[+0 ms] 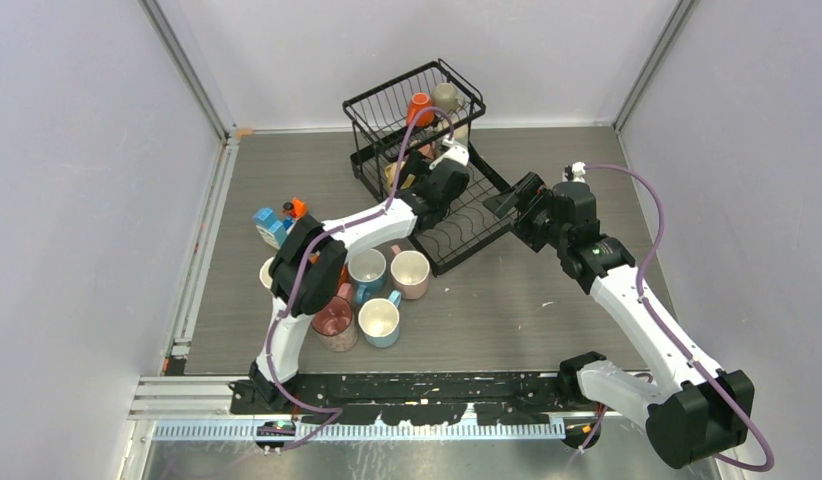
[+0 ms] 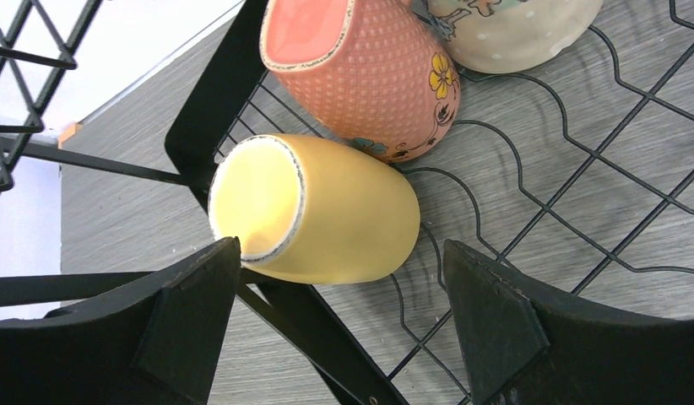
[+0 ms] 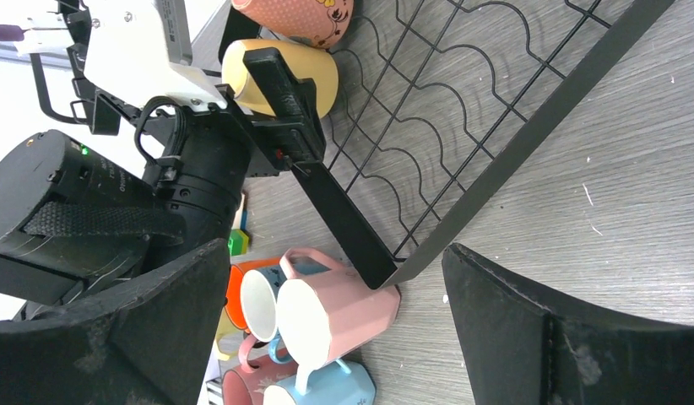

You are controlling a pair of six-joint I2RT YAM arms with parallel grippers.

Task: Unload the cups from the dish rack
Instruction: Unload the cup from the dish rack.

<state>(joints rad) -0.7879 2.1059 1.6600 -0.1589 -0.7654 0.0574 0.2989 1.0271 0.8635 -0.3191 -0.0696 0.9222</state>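
Note:
The black wire dish rack (image 1: 457, 235) stands at the table's back middle. Its upper basket holds an orange cup (image 1: 419, 105) and a beige cup (image 1: 446, 96). My left gripper (image 1: 412, 172) is open over the lower tray (image 2: 529, 211). A yellow cup (image 2: 327, 219) stands upside down just ahead of the jaws, its base at the left fingertip (image 2: 208, 270). A salmon dotted cup (image 2: 369, 76) and a beige cup (image 2: 512, 29) are behind it. My right gripper (image 1: 507, 200) is open and empty at the tray's right edge (image 3: 512, 143).
Several cups stand on the table in front of the rack, among them a pink one (image 1: 410, 272), blue ones (image 1: 380, 320) and a salmon one (image 1: 334, 322). The pink cup (image 3: 344, 316) touches the tray's corner. Small blue-and-orange blocks (image 1: 277, 220) lie at the left.

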